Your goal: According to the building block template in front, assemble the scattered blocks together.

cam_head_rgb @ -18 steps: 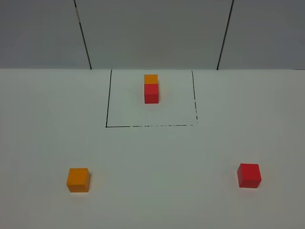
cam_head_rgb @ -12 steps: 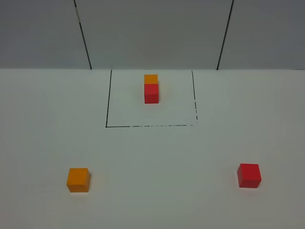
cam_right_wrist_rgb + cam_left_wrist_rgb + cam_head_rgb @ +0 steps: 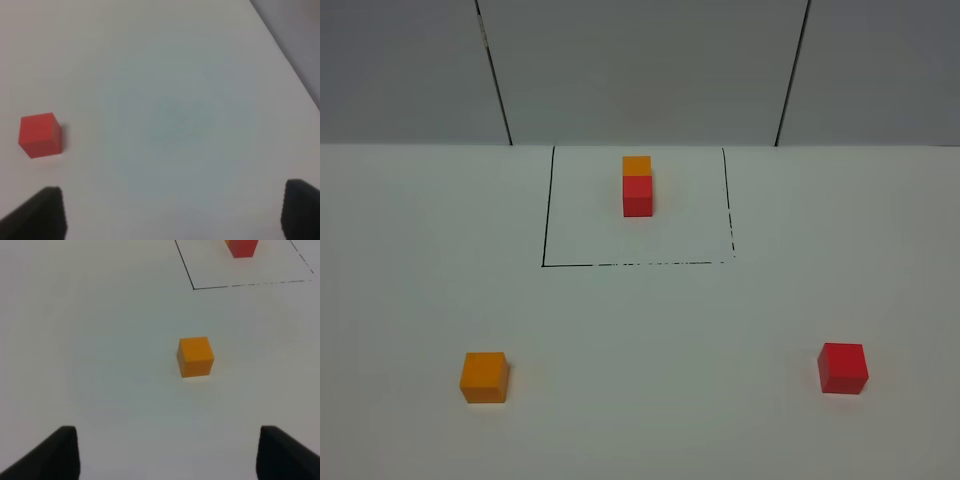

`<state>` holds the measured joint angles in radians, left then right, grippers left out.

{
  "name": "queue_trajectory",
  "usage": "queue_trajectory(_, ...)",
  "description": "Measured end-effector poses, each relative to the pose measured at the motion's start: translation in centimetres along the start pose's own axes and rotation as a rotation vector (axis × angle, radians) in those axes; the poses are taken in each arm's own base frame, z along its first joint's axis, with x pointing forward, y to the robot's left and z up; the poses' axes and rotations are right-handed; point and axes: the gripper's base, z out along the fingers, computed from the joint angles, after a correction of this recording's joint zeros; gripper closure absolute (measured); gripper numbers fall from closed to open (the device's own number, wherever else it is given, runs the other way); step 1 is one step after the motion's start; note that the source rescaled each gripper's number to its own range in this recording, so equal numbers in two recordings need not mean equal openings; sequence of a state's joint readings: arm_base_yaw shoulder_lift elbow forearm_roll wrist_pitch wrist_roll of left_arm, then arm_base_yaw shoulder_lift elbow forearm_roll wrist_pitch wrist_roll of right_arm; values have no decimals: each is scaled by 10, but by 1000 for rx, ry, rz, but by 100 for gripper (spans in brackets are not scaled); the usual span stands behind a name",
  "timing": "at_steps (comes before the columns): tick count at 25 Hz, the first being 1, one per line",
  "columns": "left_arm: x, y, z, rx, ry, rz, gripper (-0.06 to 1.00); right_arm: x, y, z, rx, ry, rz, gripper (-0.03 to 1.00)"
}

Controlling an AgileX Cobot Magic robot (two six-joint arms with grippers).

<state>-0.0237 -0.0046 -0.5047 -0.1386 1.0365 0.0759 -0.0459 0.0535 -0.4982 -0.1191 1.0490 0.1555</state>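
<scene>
Bench (image 3: 650, 320), white and matte, carries everything here, and a grey panelled wall (image 3: 640, 70) with two dark seams stands behind it.

The template (image 3: 638, 186) sits toward the far side of the bench, about midway across. It is an orange cube and a red cube touching as a short bar, the red one nearer the high camera and the orange one behind it. A thin black frame (image 3: 547, 210) is drawn around it. The bar lies in the frame's far half, clear of all its lines. The near line of the frame is solid on the left and broken into dashes toward the right.

The orange cube (image 3: 484, 377) lies loose on the near left of the bench, flat on one face, well apart from the frame and from the template. The red cube (image 3: 843, 368) lies on the near right, also flat, at about the same depth. The two loose cubes are well apart from each other, with bare bench between them.

The left hand (image 3: 167, 452) has its two dark fingers (image 3: 60, 455) spread wide with nothing between them. The orange cube is ahead of it, in line with the gap, not touched. A corner of the frame shows beyond.

The right hand (image 3: 172, 210) is likewise spread wide and empty. The red cube is ahead of it, off toward one finger's side, and not touched.

Neither hand shows in the high view.
</scene>
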Motion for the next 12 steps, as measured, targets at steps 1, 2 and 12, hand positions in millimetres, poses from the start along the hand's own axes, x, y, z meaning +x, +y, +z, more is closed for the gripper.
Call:
queue_trajectory(1, 0, 0, 0, 0, 0, 0, 34, 0, 0, 0, 0, 0, -1, 24)
queue_trajectory(2, 0, 0, 0, 0, 0, 0, 34, 0, 0, 0, 0, 0, -1, 24)
queue_trajectory(12, -8, 1, 3, 0, 29, -40, 34, 0, 0, 0, 0, 0, -1, 24)
